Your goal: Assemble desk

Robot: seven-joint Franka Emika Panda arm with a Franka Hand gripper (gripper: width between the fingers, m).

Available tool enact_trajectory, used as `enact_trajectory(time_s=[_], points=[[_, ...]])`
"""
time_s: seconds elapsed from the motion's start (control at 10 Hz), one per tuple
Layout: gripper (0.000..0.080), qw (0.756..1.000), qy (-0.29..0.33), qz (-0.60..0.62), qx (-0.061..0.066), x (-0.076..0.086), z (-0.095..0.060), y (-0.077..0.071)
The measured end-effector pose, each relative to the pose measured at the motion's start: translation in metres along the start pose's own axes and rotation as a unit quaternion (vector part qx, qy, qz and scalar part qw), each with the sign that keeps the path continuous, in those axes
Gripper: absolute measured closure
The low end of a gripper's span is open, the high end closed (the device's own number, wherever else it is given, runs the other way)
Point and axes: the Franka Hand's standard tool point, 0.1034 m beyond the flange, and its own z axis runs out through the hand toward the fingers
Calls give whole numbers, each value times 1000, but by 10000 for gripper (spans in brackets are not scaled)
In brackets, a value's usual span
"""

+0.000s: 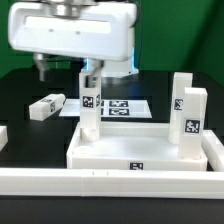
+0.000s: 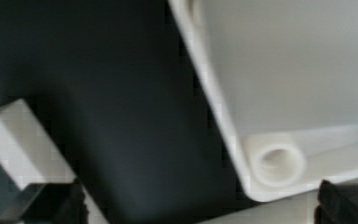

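you've got the desk top [image 1: 140, 150] lying socket-side up with three legs [image 1: 90, 105] standing in it; the tool [image 1: 65, 72] hangs fully open, empty, above a leg [image 1: 46, 106] lying loose on the tabletop [image 1: 25, 90].

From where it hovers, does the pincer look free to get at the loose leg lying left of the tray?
Probably yes. The leg lies alone on the table, nothing on it, and the pincer hangs open nearby; the upright leg stands beside its path.

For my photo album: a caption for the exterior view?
Robot gripper hovers open over a desk top with three legs standing.
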Motion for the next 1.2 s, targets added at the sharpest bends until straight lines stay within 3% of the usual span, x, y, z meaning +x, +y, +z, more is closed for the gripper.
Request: enact_trajectory(time_s=[0.3, 0.6, 0.8, 0.9, 1.0, 1.2], points=[[150, 1000, -9, -3, -6, 0, 11, 65], [150, 1000, -10, 2, -6, 0, 12, 65], [150, 1000, -27, 7, 8, 3, 9, 65], [150, 999, -31, -10, 6, -3, 16, 78], [150, 996, -85, -23, 22, -21, 26, 90], [150, 989, -141, -13, 34, -26, 30, 91]])
